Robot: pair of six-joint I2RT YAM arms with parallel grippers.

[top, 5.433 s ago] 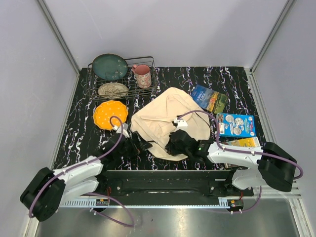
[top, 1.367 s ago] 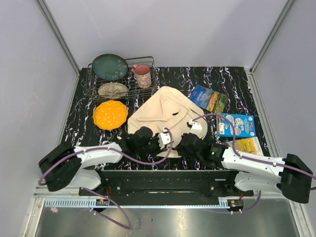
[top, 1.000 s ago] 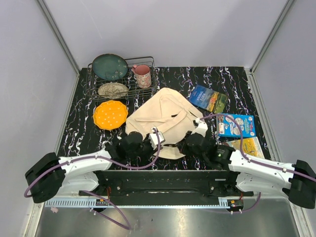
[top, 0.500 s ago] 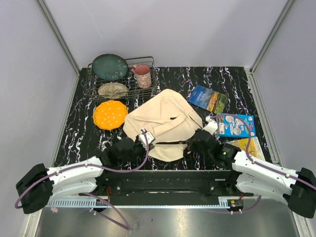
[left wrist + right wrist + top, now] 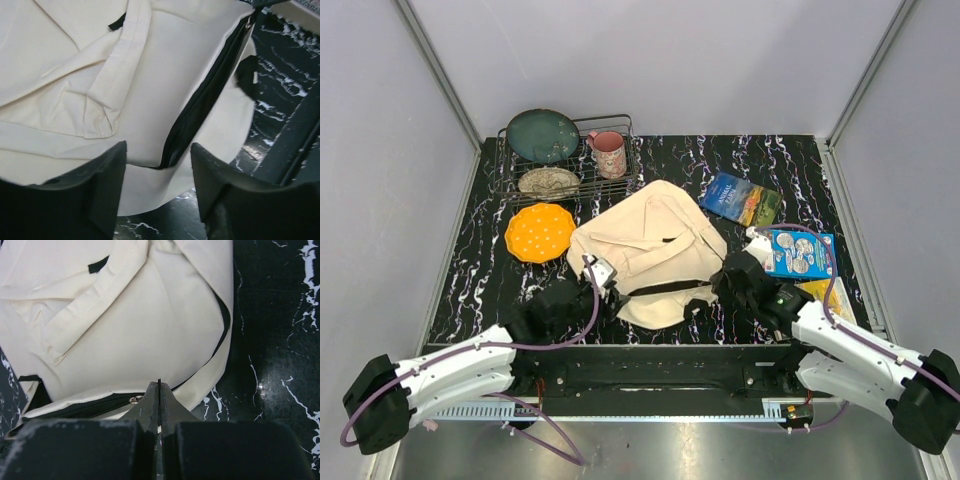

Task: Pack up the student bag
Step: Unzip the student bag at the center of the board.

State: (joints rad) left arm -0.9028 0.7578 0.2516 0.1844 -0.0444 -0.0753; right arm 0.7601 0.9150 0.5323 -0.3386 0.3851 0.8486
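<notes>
Black marbled table (image 5: 790, 165), grey walls around it. Mid-table, just ahead of both arms: the student bag (image 5: 645, 235), with its zip opening (image 5: 200, 105) showing dark along the near edge. Likely trouble from here: dragging the whole soft bag instead of widening the zip, for want of anything pinning the canvas; or slipping off the small zip pull (image 5: 135, 399). Left gripper (image 5: 157, 150): spread wide and empty, poised just over the bag's near edge, astride the opening. Right gripper (image 5: 158, 390): clamped tight, tips touching or just beside the pull at the bag's near right edge; cannot tell whether pinching it.
</notes>
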